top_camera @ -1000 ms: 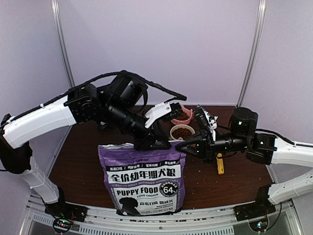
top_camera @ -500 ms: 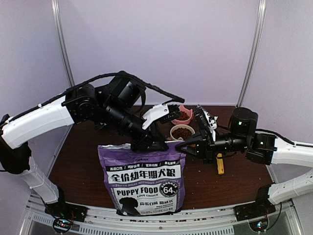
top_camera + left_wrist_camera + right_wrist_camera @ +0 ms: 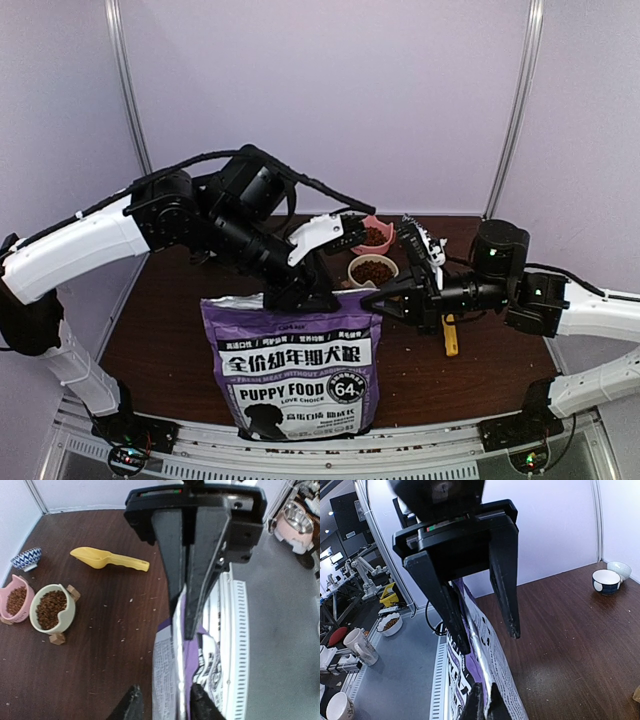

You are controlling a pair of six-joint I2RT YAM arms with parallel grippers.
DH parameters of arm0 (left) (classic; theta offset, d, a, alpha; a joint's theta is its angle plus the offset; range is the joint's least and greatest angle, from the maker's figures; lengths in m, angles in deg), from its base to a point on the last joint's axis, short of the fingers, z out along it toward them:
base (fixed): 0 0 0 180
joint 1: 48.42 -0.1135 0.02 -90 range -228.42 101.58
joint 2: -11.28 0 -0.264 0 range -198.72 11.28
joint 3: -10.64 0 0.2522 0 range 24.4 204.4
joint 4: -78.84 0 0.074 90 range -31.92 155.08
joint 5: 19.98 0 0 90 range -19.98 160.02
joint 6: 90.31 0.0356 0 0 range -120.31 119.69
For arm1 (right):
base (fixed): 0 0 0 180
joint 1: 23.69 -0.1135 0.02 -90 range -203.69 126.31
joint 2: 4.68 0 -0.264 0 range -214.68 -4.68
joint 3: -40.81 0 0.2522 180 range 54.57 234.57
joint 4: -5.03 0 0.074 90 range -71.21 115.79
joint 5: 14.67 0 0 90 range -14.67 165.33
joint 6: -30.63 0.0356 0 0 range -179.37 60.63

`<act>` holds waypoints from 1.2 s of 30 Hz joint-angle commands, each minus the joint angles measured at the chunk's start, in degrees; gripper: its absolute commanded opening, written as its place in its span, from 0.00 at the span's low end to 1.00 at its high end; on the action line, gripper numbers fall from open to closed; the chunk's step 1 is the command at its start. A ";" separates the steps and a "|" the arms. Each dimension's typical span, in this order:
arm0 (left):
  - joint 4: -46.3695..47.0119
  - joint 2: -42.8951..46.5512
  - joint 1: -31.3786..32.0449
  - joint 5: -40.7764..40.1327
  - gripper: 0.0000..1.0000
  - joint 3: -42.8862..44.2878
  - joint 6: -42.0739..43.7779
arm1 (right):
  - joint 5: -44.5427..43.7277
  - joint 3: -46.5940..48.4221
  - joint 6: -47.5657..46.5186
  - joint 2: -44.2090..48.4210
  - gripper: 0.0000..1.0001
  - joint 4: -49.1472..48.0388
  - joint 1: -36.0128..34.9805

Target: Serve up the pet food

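Pale lilac walls [image 3: 330, 100] surround a dark wooden table [image 3: 165, 325].

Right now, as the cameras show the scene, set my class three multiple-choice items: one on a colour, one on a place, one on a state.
1. What colour is the bag?
A) green B) purple C) red

2. Where does the yellow scoop lie?
A) inside the bag B) on top of the bag C) flat on the table

3. How is the right gripper?
A) shut on the bag's top edge B) open above the table C) shut on the scoop

Key:
1 B, the front panel is purple with white print.
2 C, the left wrist view shows it lying on the dark wood, apart from the bag.
3 A, its fingers are pressed together with the bag's edge pinched between them.
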 commanded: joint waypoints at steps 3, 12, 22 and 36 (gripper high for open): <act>-7.01 2.15 -0.36 -3.33 0.51 0.30 0.99 | -1.89 1.67 -1.25 2.42 0.00 -0.02 0.51; -7.27 3.51 -0.36 -2.59 0.16 -0.90 0.49 | -1.62 1.74 -0.77 1.48 0.00 -0.85 0.57; -6.07 3.93 -0.36 -1.96 0.00 -0.55 0.45 | 1.30 1.81 1.27 -2.63 0.23 -6.80 -0.28; -5.09 3.88 -0.36 -1.65 0.00 -0.43 0.31 | 4.15 4.27 2.37 -8.21 0.26 -11.16 -1.37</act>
